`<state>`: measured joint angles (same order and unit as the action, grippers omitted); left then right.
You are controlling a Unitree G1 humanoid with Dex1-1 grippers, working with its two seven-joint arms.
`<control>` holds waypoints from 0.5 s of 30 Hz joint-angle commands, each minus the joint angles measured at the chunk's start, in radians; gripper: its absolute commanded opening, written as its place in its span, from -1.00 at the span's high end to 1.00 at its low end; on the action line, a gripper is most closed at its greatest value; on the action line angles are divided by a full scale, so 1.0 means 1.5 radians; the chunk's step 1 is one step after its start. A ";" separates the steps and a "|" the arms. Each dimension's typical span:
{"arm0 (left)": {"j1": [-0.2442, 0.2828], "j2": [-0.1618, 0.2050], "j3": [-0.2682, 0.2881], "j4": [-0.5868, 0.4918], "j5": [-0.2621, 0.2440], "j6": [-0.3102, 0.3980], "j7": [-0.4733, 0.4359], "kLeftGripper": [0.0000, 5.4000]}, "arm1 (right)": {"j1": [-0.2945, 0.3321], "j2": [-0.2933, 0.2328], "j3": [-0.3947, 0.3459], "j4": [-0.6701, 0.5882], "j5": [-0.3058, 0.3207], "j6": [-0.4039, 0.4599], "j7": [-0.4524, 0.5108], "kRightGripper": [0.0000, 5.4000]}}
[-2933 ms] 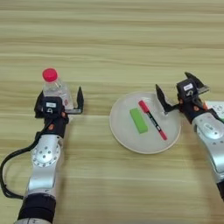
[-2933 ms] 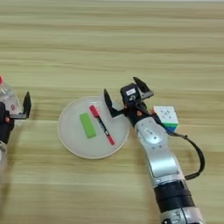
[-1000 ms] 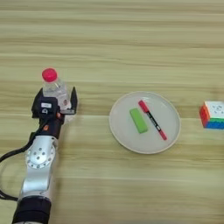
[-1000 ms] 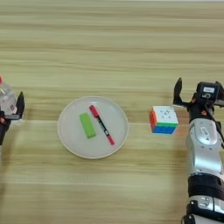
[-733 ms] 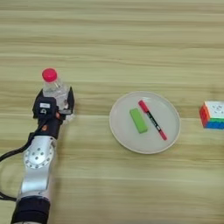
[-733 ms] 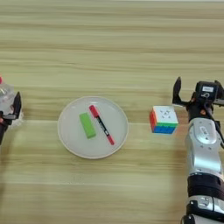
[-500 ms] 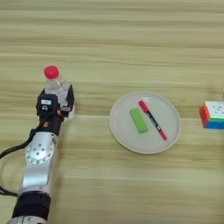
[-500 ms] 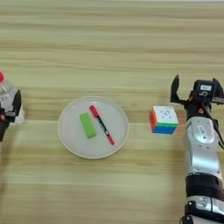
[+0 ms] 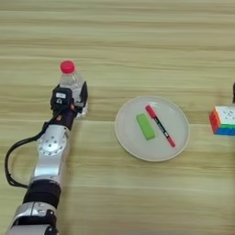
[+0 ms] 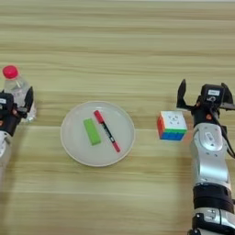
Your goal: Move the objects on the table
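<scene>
Our left gripper [image 9: 72, 98] has its jaws closed round the upright bottle [image 9: 71, 86] at the counter's [image 9: 137, 36] left; we should open them and let it go, standing on the table. Mid-counter, the plate [image 9: 179, 137] carries block [image 9: 145, 126] and pen [image 9: 159, 125]. Right gripper [image 10: 202, 97], jaws spread and empty, waits just beside the cube [image 10: 172, 125].

Left gripper [image 9: 73, 98] jaws clasp the bottle [image 9: 72, 84] beside the plate [image 9: 128, 137]
</scene>
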<state>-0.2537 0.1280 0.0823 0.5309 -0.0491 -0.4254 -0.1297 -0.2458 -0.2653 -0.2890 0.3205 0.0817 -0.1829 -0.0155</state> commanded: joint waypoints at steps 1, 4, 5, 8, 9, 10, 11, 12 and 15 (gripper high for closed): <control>0.005 -0.011 -0.019 0.032 0.012 0.010 -0.010 -0.16 | 0.002 0.005 0.003 -0.001 0.000 0.010 -0.003 -1.00; 0.005 -0.011 -0.022 0.035 0.012 0.006 -0.009 -0.16 | 0.002 0.005 0.004 0.000 0.000 0.010 -0.004 -1.00; 0.005 -0.010 -0.022 0.036 0.012 0.006 -0.009 -0.16 | 0.002 0.005 0.004 -0.001 0.000 0.010 -0.004 -1.00; 0.008 -0.009 -0.024 0.034 0.015 0.008 -0.006 -0.27 | 0.003 0.005 0.005 -0.003 0.000 0.011 -0.004 -1.00; 0.009 -0.008 -0.026 0.034 0.018 0.008 -0.005 -0.29 | 0.004 0.005 0.005 -0.003 0.000 0.011 -0.004 -1.00; 0.010 -0.008 -0.028 0.033 0.020 0.007 -0.004 -0.35 | 0.004 0.005 0.005 -0.004 0.000 0.011 -0.004 -1.00; 0.011 -0.007 -0.029 0.032 0.021 0.007 -0.004 -0.39 | 0.005 0.005 0.005 -0.004 0.000 0.011 -0.004 -1.00; 0.013 -0.007 -0.030 0.030 0.021 0.008 -0.003 -0.41 | 0.005 0.005 0.005 -0.004 0.000 0.012 -0.004 -1.00; 0.018 -0.006 -0.033 0.023 0.021 0.008 -0.004 -0.53 | 0.005 0.005 0.006 -0.004 0.000 0.011 -0.004 -1.00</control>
<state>-0.2491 0.1223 0.0478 0.5572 -0.0386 -0.4345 -0.1309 -0.2457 -0.2650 -0.2827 0.3205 0.0817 -0.1829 -0.0158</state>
